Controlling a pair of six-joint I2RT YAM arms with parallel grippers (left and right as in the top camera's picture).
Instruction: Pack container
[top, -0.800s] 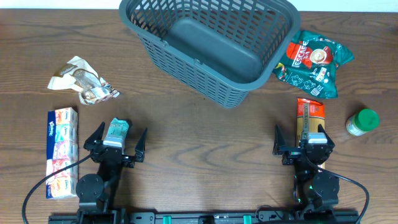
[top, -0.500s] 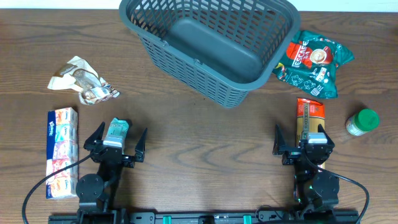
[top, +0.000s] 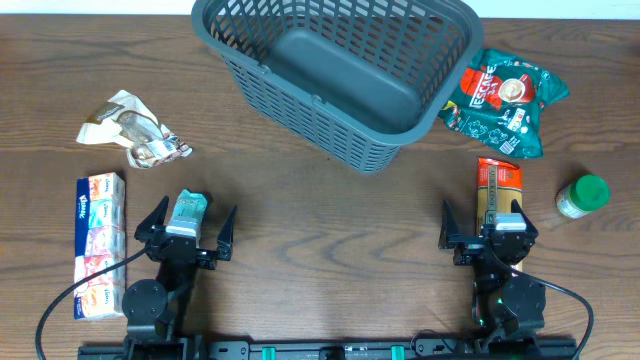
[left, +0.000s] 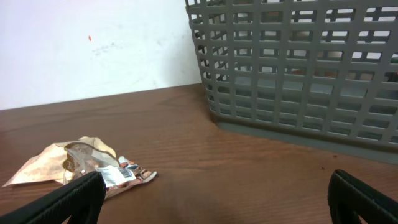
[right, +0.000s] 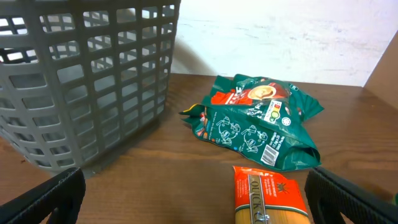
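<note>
On the wood-grain table (top: 330, 230), a lattice-walled plastic basket (top: 320, 125), a crumpled, perhaps foil, wrapper (top: 135, 130); left pincer (top: 196, 210), right pincer (top: 482, 212) spread empty.

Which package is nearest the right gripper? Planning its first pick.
The orange box, just ahead of the right gripper; the green bag lies farther away.

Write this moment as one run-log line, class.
container: empty | left jaws: open, holding nothing | right jaws: open, over orange box | packed: nothing yet
</note>
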